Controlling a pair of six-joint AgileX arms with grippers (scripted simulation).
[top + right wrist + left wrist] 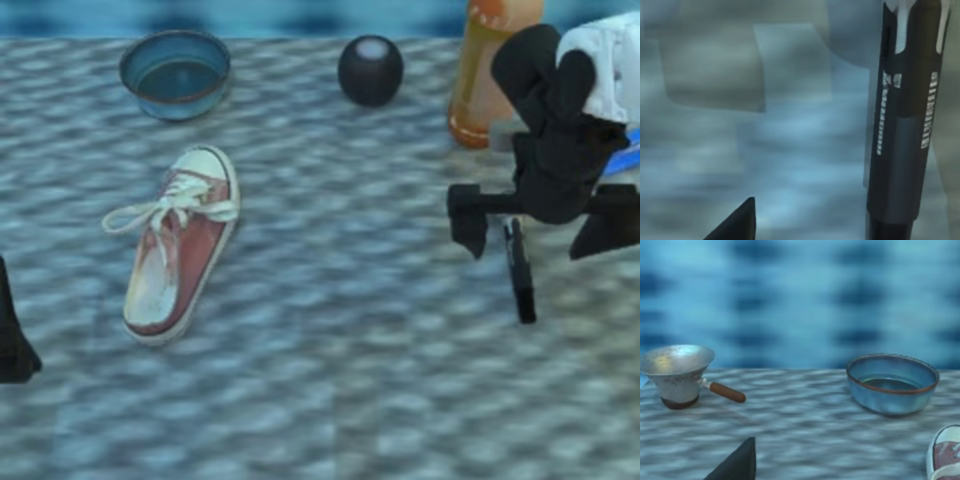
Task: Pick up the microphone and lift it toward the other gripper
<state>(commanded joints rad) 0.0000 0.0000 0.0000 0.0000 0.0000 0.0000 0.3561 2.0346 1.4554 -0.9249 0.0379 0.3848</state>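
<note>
The right gripper is seen above the right side of the table, its two fingers spread wide apart; the microphone lies on the table below and between them, only its slim black handle showing in the top view, the head being hidden under the arm; in the right wrist view the handle is shown close up, untouched by any finger. The left gripper is parked at the table's left edge; whether its fingers are apart cannot be told. A shoe, a blue bowl, a black ball and an orange bottle stand elsewhere; a metal funnel-shaped cup is seen from the left wrist.
</note>
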